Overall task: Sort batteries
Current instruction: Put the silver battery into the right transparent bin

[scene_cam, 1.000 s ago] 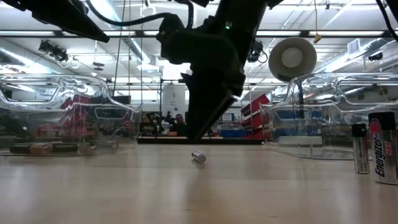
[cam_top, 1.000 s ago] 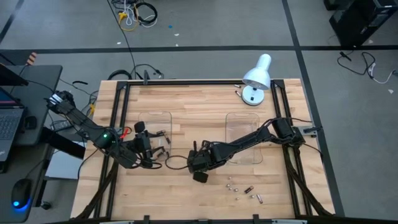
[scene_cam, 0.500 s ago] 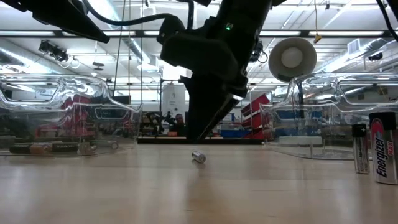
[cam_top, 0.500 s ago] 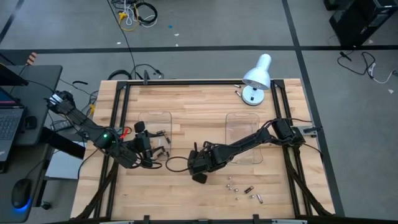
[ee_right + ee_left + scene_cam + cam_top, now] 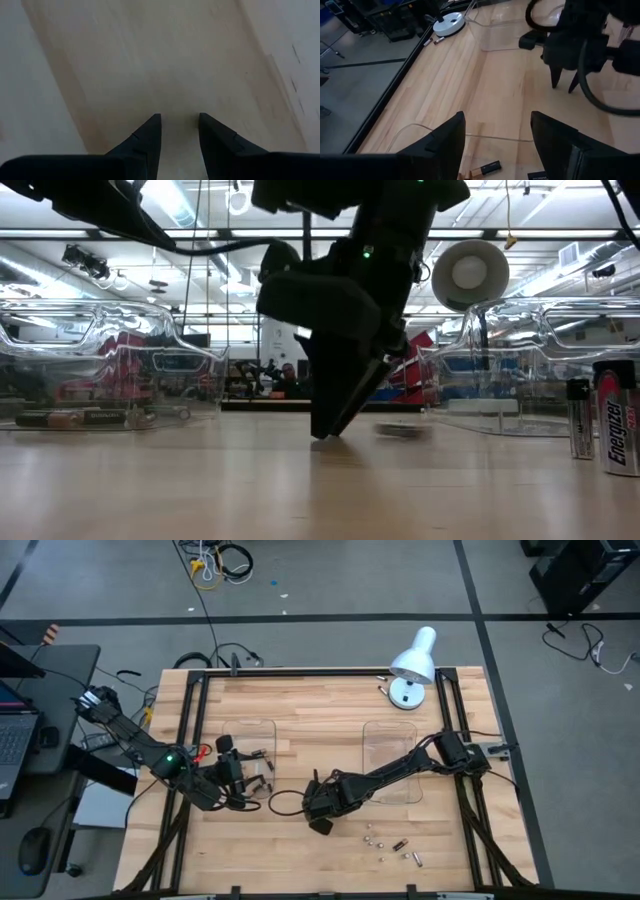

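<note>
- On the wooden table (image 5: 320, 710), mid-front, the right gripper (image 5: 321, 825) points down w/ its tips at the board, between the two clear trays
- Right fingers (image 5: 150, 131) stand slightly apart w/ bare wood in the gap; nothing pinched
- Low view: same gripper (image 5: 335, 425) has its tips on or just above the tabletop; a blurred small shape (image 5: 400, 430) lies just right of them, can't tell what it is
- Left gripper (image 5: 243, 783) hovers well above the left tray (image 5: 250, 727), fingers (image 5: 447, 142) spread wide, holding nothing
- Left tray holds a few batteries (image 5: 262, 756); left wrist cam shows one dark-and-copper cell (image 5: 486, 168) lying flat between its fingers
- Loose batteries (image 5: 392, 846) lie scattered on the wood to the front right, well apart from the right gripper
- Low view: two upright cells (image 5: 605, 420) stand at the far right edge, one marked Energizer
- Right tray (image 5: 392, 740) sits under the right arm; can't tell its contents
- White desk lamp (image 5: 412, 665) stands at the far right of the table
</note>
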`<state>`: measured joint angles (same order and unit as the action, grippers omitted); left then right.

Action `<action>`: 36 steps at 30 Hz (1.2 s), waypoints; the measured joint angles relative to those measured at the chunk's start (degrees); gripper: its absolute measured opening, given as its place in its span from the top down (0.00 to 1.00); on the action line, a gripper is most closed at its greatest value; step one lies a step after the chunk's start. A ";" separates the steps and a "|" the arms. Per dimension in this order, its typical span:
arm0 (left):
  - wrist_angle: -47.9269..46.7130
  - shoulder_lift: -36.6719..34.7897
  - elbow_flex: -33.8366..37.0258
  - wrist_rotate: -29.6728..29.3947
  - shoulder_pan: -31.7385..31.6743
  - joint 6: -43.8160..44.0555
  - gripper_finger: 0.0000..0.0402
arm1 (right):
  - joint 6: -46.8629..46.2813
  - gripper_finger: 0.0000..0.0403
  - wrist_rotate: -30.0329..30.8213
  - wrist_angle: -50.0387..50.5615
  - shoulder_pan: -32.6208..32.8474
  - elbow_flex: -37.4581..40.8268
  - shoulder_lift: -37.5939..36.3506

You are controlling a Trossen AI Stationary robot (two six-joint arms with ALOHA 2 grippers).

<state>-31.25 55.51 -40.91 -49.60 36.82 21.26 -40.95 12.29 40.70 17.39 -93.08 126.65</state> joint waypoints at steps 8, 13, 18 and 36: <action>-0.01 -0.01 -0.02 -0.01 0.00 0.00 0.44 | 3.24 0.71 -2.21 0.08 -0.31 -0.70 0.74; -0.12 -0.01 -0.02 0.00 0.00 -0.07 0.44 | 7.97 0.71 0.57 2.94 0.24 -3.30 -2.26; -0.15 0.00 -0.02 0.02 0.00 -0.21 0.44 | 19.67 0.72 -0.39 10.98 0.17 -7.96 -4.06; -0.44 0.00 -0.02 2.23 0.02 0.23 0.44 | 31.08 0.75 6.13 -9.75 -1.38 -7.72 -3.57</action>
<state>-31.68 55.51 -40.93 -47.37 36.84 21.49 -9.87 18.42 30.95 16.00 -100.80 123.08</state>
